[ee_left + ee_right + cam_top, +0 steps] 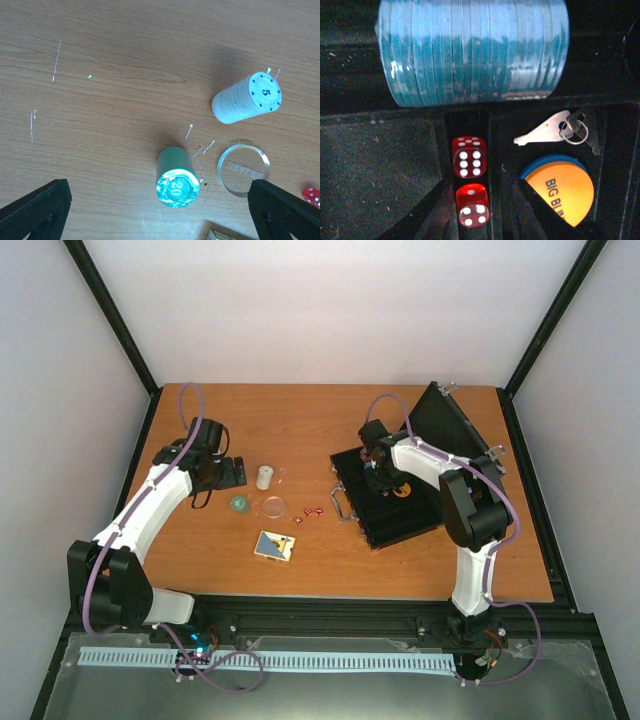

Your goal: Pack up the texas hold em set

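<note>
Chip stacks include one white stack (247, 98) and one teal stack (176, 176) standing on the surface (330, 425), and one blue stack (472, 50) lying on its side in the open black case (400, 515). One clear disc (243, 169) sits just beside the teal stack, with one card deck (274, 545) nearer the arms. Roughly three red dice (309, 512) lie loose; two more dice (469, 156) sit in a case slot, beside one orange disc (565, 192) and a key (545, 131). Left end effector (228, 472) is spread wide above the teal stack, holding nothing. Right end effector (378, 472) is parted, straddling the lower die (472, 204).
</note>
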Controlling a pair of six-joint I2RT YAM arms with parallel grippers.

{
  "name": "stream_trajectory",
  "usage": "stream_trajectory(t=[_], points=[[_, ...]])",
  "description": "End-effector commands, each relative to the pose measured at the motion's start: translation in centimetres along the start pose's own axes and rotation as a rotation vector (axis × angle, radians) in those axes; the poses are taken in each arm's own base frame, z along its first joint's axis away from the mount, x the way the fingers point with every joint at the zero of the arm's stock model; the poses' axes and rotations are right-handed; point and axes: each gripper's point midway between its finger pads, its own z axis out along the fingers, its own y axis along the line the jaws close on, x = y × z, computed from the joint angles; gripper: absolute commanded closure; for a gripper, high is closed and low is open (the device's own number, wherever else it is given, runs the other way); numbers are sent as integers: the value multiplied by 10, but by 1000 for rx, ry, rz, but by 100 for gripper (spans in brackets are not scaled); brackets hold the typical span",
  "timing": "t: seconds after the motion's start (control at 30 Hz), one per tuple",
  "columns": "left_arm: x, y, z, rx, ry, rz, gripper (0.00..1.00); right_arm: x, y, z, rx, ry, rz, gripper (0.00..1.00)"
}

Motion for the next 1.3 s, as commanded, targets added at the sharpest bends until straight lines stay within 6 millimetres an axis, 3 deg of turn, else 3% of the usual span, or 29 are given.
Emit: stream_trajectory(t=[0.0,0.1,0.27,0.4,0.53,0.7,0.83,1.03,1.27], points=[[-14,-2,-6,5,-39,-2,0,-11,0,10,-4,-18,7,66],[-13,-2,-6,4,-39,-2,0,-14,0,-3,-19,-39,11,66],[-12,-3,-5,9,-36,-3,0,-25,10,-39,-100,-105,9,56],[-14,-4,-6,13,-40,-5,0,-34,37,-65,-191,-141,-29,51],[-14,-4,-7,16,-42,-11,0,-40,83,-76,-257,-148,-119,51],[-12,-3,-9,17,-44,-17,0,-40,153,-68,-370,-115,-238,51],[-10,0,-13,9,-53,-16,0,-33,191,-57,-404,-75,-306,52],[-9,2,-15,5,-56,-10,0,-19,204,-35,-407,-11,-331,52],[-11,1,-14,6,-59,0,0,-16,208,-34,-418,-5,-358,52]])
